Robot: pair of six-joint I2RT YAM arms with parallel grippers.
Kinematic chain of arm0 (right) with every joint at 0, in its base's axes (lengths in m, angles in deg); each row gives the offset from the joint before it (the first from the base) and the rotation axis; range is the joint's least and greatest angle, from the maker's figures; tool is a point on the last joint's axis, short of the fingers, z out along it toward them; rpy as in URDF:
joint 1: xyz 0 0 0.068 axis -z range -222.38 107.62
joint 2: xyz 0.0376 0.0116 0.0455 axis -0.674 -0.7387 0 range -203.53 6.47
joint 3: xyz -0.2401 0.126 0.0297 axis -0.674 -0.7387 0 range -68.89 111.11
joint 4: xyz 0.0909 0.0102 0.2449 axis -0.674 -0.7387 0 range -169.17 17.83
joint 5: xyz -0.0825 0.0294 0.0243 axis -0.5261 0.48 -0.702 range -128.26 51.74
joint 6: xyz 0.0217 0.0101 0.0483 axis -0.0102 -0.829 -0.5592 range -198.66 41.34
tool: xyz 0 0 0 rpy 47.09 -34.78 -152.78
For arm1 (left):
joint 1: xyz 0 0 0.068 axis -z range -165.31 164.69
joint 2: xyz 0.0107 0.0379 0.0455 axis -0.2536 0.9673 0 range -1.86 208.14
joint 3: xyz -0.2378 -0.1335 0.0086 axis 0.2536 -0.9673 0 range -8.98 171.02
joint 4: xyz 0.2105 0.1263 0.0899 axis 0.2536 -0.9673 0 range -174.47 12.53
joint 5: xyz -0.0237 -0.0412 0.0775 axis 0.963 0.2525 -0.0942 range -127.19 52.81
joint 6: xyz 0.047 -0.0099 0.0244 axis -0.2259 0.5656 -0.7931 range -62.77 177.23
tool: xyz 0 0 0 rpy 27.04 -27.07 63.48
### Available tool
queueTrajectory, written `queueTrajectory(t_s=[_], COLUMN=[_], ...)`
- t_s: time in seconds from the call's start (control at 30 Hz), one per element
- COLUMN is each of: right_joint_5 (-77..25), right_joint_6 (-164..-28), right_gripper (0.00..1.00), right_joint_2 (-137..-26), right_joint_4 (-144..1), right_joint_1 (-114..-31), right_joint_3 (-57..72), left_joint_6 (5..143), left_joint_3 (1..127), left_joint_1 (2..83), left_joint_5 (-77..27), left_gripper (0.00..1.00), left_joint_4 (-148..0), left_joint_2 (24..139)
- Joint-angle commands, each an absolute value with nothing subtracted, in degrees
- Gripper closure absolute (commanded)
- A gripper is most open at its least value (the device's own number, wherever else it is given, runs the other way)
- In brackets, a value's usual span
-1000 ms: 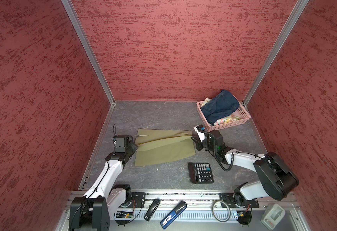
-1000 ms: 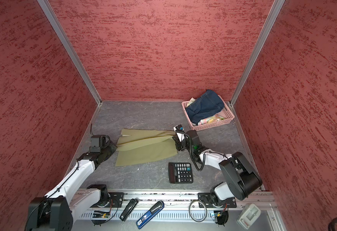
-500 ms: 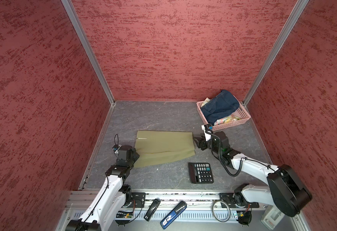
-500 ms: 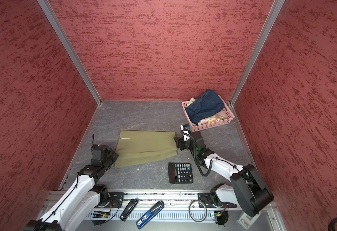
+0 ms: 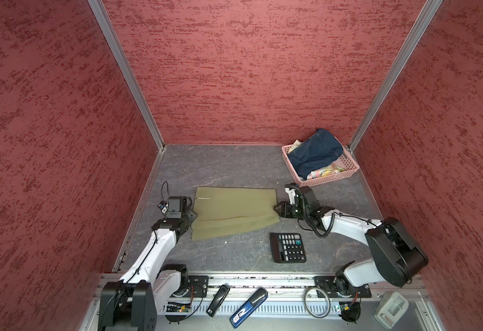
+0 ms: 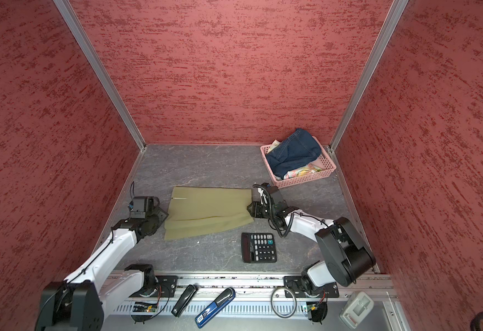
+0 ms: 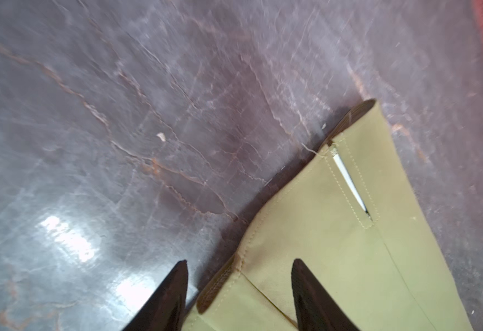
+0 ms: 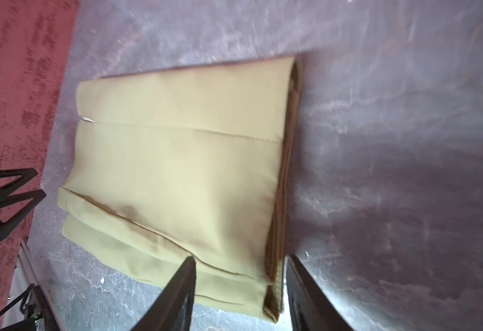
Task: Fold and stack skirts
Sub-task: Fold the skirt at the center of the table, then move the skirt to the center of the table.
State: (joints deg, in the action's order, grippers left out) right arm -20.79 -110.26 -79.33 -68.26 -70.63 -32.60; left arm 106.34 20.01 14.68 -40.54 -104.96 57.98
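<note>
The left gripper [image 7: 239, 266] stood spread, one finger over the cloth and the other over the bare table [image 5: 220, 166], with the stitched corner of the olive-green skirt [image 5: 234, 212] lying loose in the gap. A second before, that gripper was pressed together on the cloth, so it had just let go. The right gripper [image 8: 240, 259] was likewise spread astride the skirt's stacked edge and pinched nothing, though it too had been carrying the cloth a second earlier.

In both top views the left gripper [image 5: 190, 213] sat at the skirt end farthest from the pink basket [image 5: 332, 179], and the right gripper [image 5: 277, 207] at the end nearest it. The skirt, which had hung in a raised crease between them, lay flat on the table a little way from the basket. Its top layer stopped short of the lower one, so a strip of the under layer showed along the edge away from the basket.

This looked like one fold completed and released. The dark blue denim skirt [image 5: 315, 152] and the floral skirt [image 5: 325, 171] were heaped in the basket, so most of the task remained. A calculator [image 5: 288, 247] lay farther from the basket than the skirt's corner.
</note>
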Motion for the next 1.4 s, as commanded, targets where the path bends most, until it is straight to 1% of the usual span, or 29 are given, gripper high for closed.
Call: queueTrajectory(t_s=[0.0,0.17,0.3,0.37,0.53,0.73,0.83,0.87,0.97,1.0,1.07,1.1,1.17,1.37], right_joint_5=[-18.7,-17.0,-17.2,-17.2,-17.8,-17.4,-17.3,-17.1,-16.9,-17.0,-17.3,-17.3,-17.3,-16.3], right_joint_6=[-114.3,-115.2,-114.8,-114.8,-114.6,-114.4,-114.4,-114.3,-114.1,-114.0,-113.4,-113.2,-112.6,-110.4], right_gripper=[0.5,0.52,0.55,0.56,0.57,0.62,0.67,0.69,0.8,0.85,0.93,0.95,0.98,1.0], right_joint_2=[-81.6,-84.8,-86.8,-86.6,-85.9,-86.7,-87.4,-87.7,-88.7,-89.0,-90.1,-91.0,-92.9,-98.5], right_joint_4=[-69.2,-69.2,-70.4,-69.8,-70.0,-70.0,-69.4,-69.4,-69.2,-69.2,-69.1,-69.2,-69.1,-69.6], right_joint_1=[-70.5,-70.5,-70.3,-70.3,-70.2,-70.0,-69.9,-69.8,-69.7,-69.8,-69.5,-69.4,-68.9,-66.9], right_joint_3=[-30.8,-29.0,-27.8,-28.1,-27.6,-27.1,-27.1,-26.9,-26.4,-26.1,-25.1,-24.5,-22.9,-16.9], left_joint_6=[104.0,100.3,98.4,97.8,95.1,94.6,94.5,94.6,94.7,94.8,94.9,94.9,95.0,95.3], left_joint_3=[22.8,26.4,27.1,26.8,26.9,27.0,26.9,26.8,26.3,26.3,26.4,26.6,27.3,31.5], left_joint_1=[13.7,12.3,11.4,11.1,10.7,11.1,11.2,11.2,11.2,11.2,11.2,11.2,11.2,11.5], left_joint_5=[-32.8,-29.5,-28.1,-27.8,-26.4,-24.4,-24.9,-25.2,-25.7,-25.8,-26.0,-26.2,-26.5,-27.1], left_gripper=[0.42,0.44,0.47,0.49,0.5,0.52,0.61,0.66,0.82,0.84,0.87,0.9,0.92,0.94], left_joint_4=[-109.6,-114.5,-116.4,-116.8,-118.7,-117.7,-116.9,-116.5,-114.9,-114.5,-113.0,-112.2,-110.9,-106.5], left_joint_2=[60.7,64.0,65.1,65.4,66.5,69.9,71.0,71.4,72.3,72.6,73.7,74.5,76.5,84.1])
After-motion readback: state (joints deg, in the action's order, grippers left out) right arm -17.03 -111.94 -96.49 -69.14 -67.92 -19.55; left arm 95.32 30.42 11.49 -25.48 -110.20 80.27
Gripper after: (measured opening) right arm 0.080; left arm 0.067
